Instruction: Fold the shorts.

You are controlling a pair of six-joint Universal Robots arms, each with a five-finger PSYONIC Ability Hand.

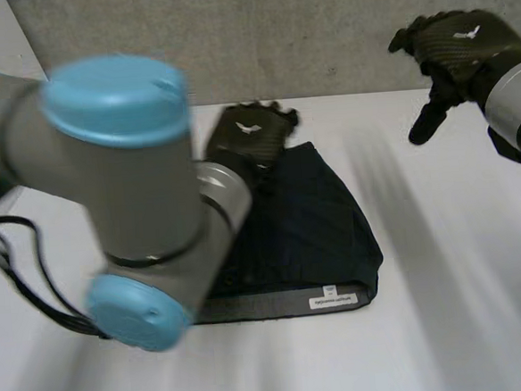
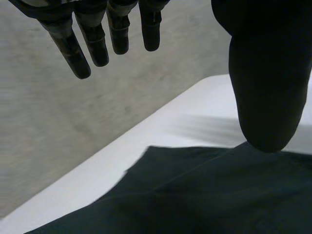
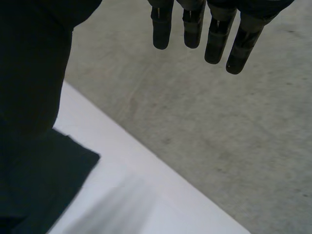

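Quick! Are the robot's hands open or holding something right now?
Left hand: open, holding nothing, at the far edge of the shorts.
Right hand: open, holding nothing, apart from the shorts.

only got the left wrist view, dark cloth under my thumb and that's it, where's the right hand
Observer: The right hand is raised off to the right of the shorts, clear of the cloth.
Operator: holding anything
Observer: No. In the right wrist view its fingers hang straight and empty.
Operator: how do the shorts lie
Observer: Flat, and they look folded into one dark block. The grey waistband and its white label are at the near edge.
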